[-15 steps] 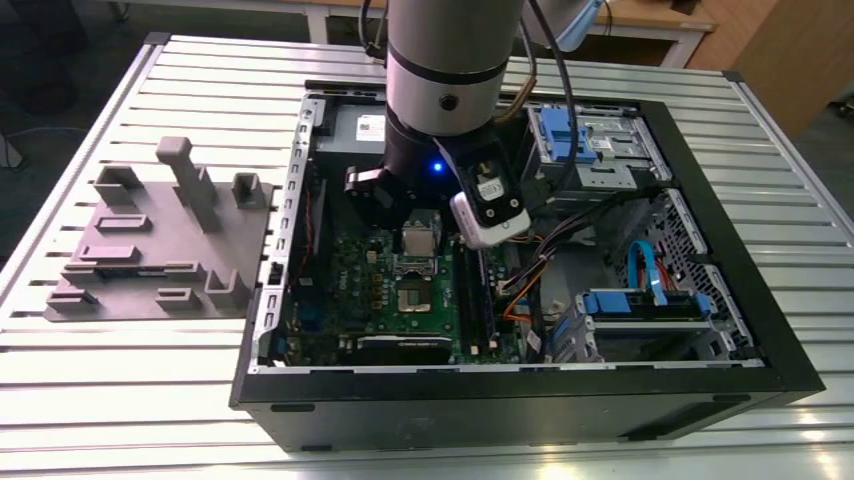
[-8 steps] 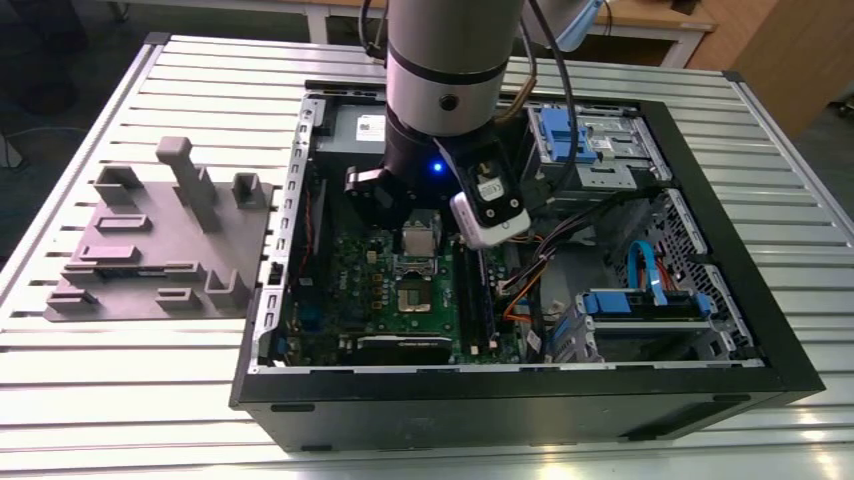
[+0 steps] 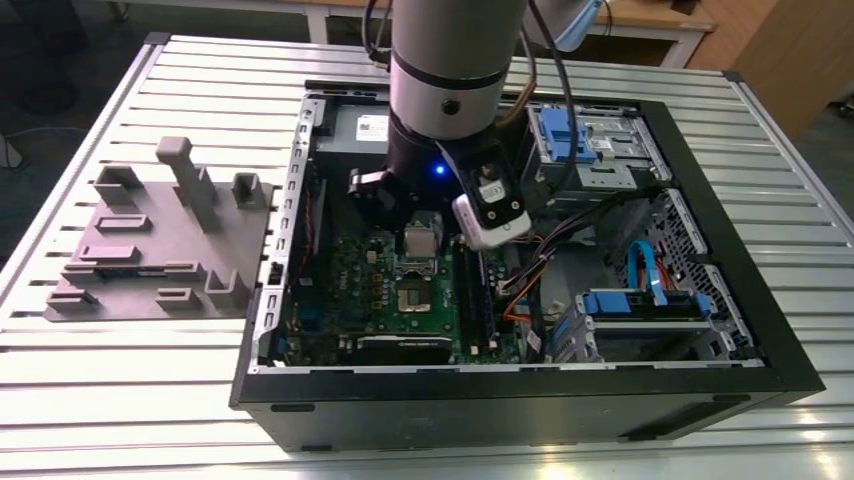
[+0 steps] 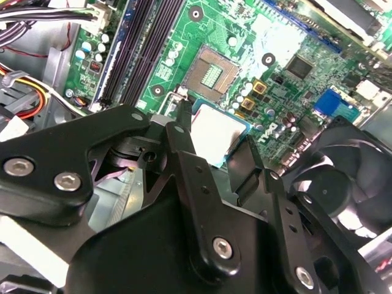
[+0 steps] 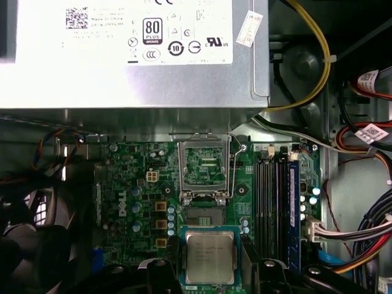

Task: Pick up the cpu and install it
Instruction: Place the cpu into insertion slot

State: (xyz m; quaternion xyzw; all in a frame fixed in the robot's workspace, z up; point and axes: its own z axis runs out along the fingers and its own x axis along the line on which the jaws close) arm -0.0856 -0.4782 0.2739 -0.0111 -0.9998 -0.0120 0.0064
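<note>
1. Centre of the exterior view: the arm (image 3: 447,80) plunges straight down into the open computer case (image 3: 534,395), which lies on its side on the slatted table (image 3: 134,400).
2. The gripper (image 4: 215,138) is clamped on the cpu (image 4: 215,128). Its black fingers (image 4: 245,168) press on two opposite edges, and the silver-grey top faces the camera in both wrist views.
3. The chip hangs in the grip over the green motherboard (image 5: 135,184), very near the socket (image 5: 204,215) (I cannot make out any contact with the board).
4. The socket lies uncovered, with its metal frame (image 5: 205,162) tipped up just beyond it.
5. Beyond that frame in the first wrist view is the big grey power supply box (image 5: 122,79) with its white label. The dark memory slots (image 5: 272,202) run alongside the socket.
6. In the second wrist view a black fan (image 4: 331,184) shows beside the fingers.
7. Over on the exterior view's left, the purple-grey tray (image 3: 147,250) with its upright blocks sits on the table just beside the case, well apart from the gripper.
</note>
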